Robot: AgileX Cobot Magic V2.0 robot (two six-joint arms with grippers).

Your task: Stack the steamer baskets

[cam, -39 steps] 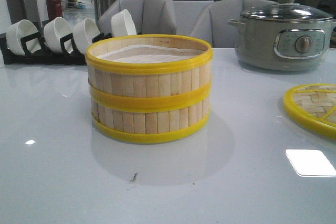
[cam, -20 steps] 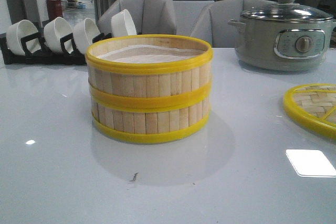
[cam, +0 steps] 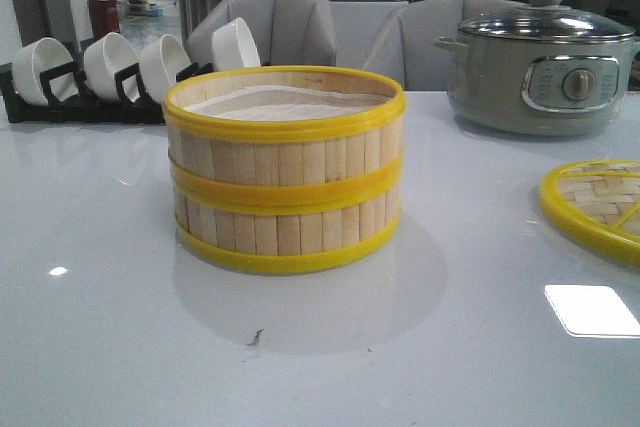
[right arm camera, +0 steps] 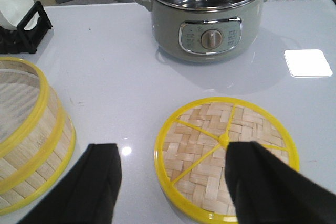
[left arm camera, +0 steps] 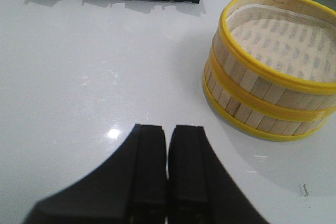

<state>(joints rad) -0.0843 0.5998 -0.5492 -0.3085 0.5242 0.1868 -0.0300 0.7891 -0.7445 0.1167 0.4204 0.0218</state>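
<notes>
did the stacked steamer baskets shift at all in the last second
No. In the front view the steamer baskets sit unchanged against the bowl rack behind them.

Bright overhead light glares off the glossy table (cam: 120, 247) (frames slightly soft).

No legible text, cooker (right arm camera: 210, 11) markings blurred

The glossy white table (cam: 100, 347) bears stacked steamer baskets (cam: 284, 169), woven lid (cam: 598, 207), cooker (cam: 540, 65), bowl rack (cam: 90, 97).
</notes>
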